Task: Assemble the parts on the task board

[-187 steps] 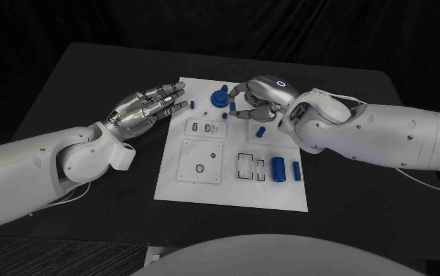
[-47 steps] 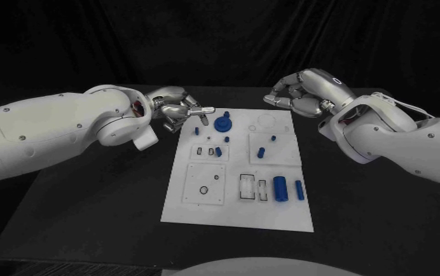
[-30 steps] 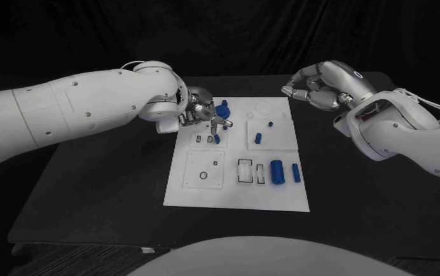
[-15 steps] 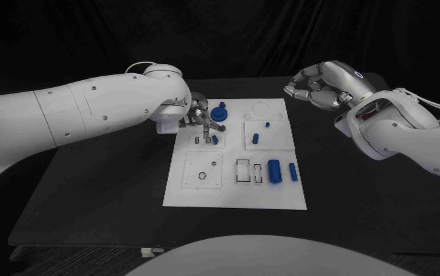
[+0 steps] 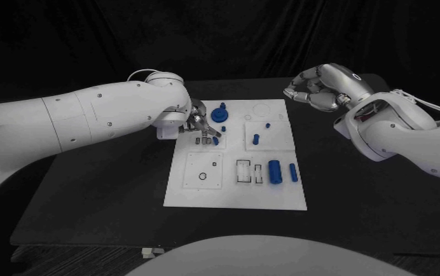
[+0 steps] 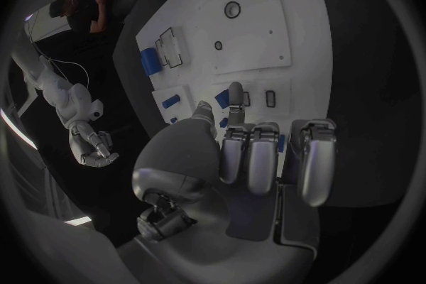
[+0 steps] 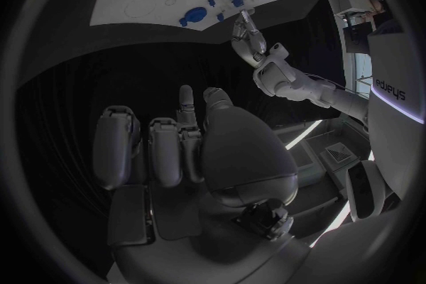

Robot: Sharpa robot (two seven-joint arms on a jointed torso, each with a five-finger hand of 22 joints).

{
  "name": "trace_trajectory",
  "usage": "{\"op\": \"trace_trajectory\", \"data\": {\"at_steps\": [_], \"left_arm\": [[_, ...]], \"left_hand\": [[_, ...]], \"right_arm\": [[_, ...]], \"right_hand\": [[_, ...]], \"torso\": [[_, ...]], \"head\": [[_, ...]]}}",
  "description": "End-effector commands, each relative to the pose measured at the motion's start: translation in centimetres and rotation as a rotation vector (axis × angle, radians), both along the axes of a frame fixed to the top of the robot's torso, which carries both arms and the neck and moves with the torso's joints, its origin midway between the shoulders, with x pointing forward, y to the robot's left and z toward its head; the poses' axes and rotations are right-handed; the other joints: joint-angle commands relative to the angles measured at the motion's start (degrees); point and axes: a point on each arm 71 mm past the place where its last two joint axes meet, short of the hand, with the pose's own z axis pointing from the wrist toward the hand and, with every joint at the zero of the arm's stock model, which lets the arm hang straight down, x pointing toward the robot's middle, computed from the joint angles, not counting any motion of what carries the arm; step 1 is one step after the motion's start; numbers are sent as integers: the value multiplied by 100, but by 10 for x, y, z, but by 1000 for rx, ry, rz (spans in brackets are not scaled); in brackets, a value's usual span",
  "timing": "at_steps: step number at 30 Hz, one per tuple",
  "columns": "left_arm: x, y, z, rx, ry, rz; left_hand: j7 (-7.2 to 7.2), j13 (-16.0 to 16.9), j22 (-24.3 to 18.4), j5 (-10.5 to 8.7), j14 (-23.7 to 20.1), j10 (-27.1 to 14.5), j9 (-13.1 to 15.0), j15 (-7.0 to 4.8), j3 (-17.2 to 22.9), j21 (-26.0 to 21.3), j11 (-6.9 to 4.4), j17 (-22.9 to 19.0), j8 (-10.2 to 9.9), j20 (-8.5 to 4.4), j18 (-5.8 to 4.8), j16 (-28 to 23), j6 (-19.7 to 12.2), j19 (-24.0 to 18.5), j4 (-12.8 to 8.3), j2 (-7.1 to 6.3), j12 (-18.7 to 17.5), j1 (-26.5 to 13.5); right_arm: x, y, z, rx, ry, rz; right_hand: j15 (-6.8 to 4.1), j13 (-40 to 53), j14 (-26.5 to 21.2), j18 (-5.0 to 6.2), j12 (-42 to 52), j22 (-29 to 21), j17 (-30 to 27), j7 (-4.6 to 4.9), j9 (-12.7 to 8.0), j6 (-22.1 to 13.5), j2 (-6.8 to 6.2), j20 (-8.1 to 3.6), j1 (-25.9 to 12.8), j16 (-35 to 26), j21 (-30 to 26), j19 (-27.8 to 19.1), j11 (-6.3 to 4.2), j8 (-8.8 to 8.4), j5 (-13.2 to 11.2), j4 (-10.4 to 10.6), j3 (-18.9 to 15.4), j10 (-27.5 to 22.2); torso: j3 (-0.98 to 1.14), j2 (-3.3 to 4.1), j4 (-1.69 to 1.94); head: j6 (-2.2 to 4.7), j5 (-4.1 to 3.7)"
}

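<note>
Head view: left robot hand [image 5: 198,125] is down over the far-left part of the white task board [image 5: 229,193] on the black desk [image 5: 101,180], fingertips at a small blue peg [image 5: 215,140] by the slots, tho can't tell if it's actually pinched; right robot hand [image 5: 321,86] sits curled w/ nothing in it, off the board's far-right corner. Left wrist view: fingers [image 6: 236,101] point at the slot block, grip unclear. Right wrist view: blue knob [image 7: 192,14] and pegs look like small, light, stiff, slick plastic, so prob best pinched at mid-shaft.
</note>
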Motion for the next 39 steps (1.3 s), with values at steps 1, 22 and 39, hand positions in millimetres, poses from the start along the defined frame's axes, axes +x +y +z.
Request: {"op": "trace_trajectory", "data": {"at_steps": [1, 22, 39], "left_arm": [[2, -1, -2, -22, -13, 0], [10, -11, -8, -61, -28, -6], [9, -12, -10, -43, -9, -15]], "left_hand": [[13, 1506, 922, 22, 605, 603, -10, 48, 47, -46, 35, 1507, -59, 15, -36, 38, -34, -45, -10, -11, 19, -36], [50, 1506, 819, 92, 605, 603, -26, 91, 151, -122, 77, 1507, -304, 59, -4, 38, -12, -162, -67, 7, 19, 1], [46, 1506, 806, 241, 605, 603, 1, 97, 266, -146, 79, 1507, -459, 75, 2, 38, 60, -176, -193, -22, 19, 101]], "right_arm": [[1, -1, -2, -5, 16, -17], [3, 0, -4, -11, 23, -17], [3, 0, -9, -20, 45, -18]], "right_hand": [[4, 1124, 379, 81, -18, 1103, 153, 10, -8, 5, -15, 43, 61, -37, -25, 104, 24, -40, 34, 4, 44, 424], [7, 1081, 381, 80, -38, 1105, 162, 13, -17, 1, -19, 45, 80, -31, -18, 107, 27, -57, 46, 4, 57, 401], [9, 1027, 378, 83, -64, 1101, 139, 16, -27, 0, -18, 47, 107, -42, -31, 103, 28, -75, 62, -1, 78, 372]], "torso": [[-11, -4, 2], [-34, -22, -3], [-27, -40, -8]], "head": [[-1, -13], [-1, -72], [-1, -90]]}}
